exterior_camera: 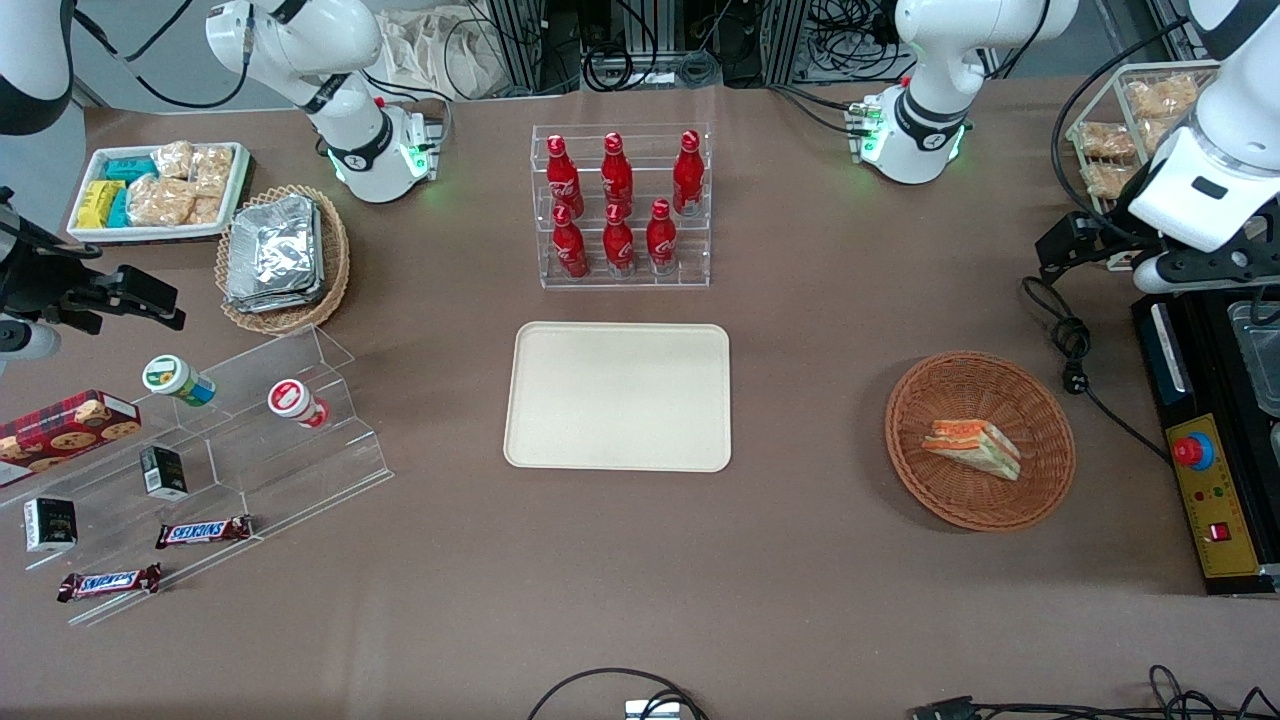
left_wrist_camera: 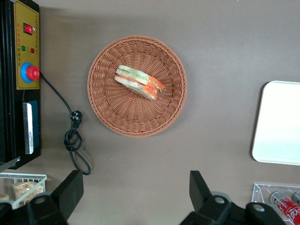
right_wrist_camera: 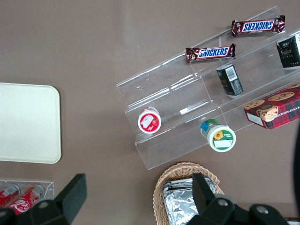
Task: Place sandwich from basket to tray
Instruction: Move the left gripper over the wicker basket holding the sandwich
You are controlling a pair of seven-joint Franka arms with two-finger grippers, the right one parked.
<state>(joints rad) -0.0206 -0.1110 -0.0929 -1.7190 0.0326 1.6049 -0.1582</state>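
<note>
The sandwich (exterior_camera: 972,448) (left_wrist_camera: 139,82), a pale bread wedge with orange and green layers, lies in the round reddish-brown wicker basket (exterior_camera: 905,400) (left_wrist_camera: 108,112) toward the working arm's end of the table. The cream tray (exterior_camera: 618,395) (left_wrist_camera: 279,122) sits bare at the table's middle. My gripper (exterior_camera: 1082,244) (left_wrist_camera: 135,180) hangs above the table, farther from the front camera than the basket and apart from it. It is open wide, with nothing between its fingers (left_wrist_camera: 70,187).
A black control box (exterior_camera: 1205,490) with a red button stands beside the basket, its cable (exterior_camera: 1072,350) coiled on the table between them. A clear rack of red bottles (exterior_camera: 620,205) stands farther back than the tray. A wire rack of bagged snacks (exterior_camera: 1130,120) is near the arm.
</note>
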